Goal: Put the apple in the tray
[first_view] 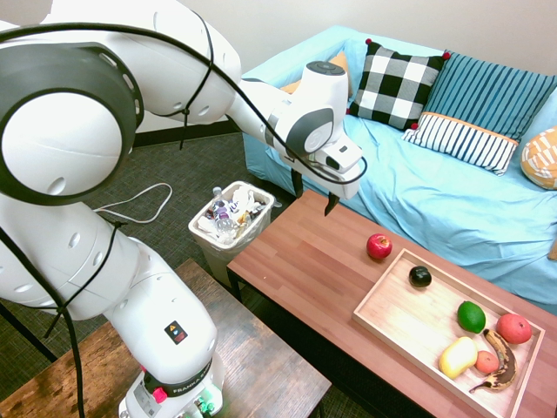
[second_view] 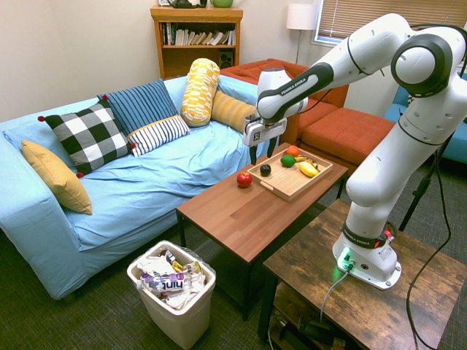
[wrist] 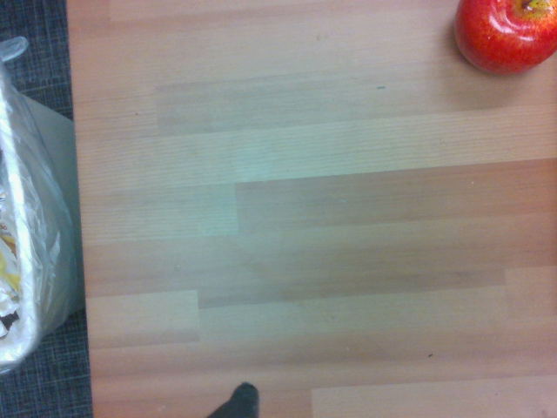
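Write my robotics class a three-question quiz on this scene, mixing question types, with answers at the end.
1. True or false: the apple already lies in the tray.
2. Multiple choice: which fruit in the tray is long and browned? A lime, B banana, C lemon.
3. Fill in: the gripper is open and holds ____.

Key: 1 false; 2 B, the banana; 3 nothing.

The first exterior view looks steeply down over the arm (first_view: pixel 174 322) toward the sofa (first_view: pixel 392 174); the second faces the shelf (second_view: pixel 197 36) from across the room (the arm at picture right). Both share the worktop (first_view: pixel 287 252); the wrist view looks down on it, close up.
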`<state>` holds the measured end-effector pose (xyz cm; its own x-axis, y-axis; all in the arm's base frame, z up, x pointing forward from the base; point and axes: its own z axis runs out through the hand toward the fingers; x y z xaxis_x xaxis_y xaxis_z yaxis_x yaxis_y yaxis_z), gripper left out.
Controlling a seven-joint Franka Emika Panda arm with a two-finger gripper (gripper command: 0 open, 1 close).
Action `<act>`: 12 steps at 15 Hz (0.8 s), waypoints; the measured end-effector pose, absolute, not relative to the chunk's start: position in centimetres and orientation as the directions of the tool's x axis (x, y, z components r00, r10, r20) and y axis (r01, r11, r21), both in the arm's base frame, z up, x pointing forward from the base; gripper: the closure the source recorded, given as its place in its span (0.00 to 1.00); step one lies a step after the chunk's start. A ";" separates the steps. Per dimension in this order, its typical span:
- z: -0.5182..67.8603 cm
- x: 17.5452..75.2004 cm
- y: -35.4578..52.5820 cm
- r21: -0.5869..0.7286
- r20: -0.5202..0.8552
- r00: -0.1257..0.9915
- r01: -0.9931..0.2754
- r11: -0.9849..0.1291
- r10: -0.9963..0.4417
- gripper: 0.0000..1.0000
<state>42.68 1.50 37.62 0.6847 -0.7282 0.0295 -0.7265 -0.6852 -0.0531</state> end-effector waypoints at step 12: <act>27.2 58.5 -0.7 -0.032 0.105 0.372 -0.926 -0.377 -0.922 0.00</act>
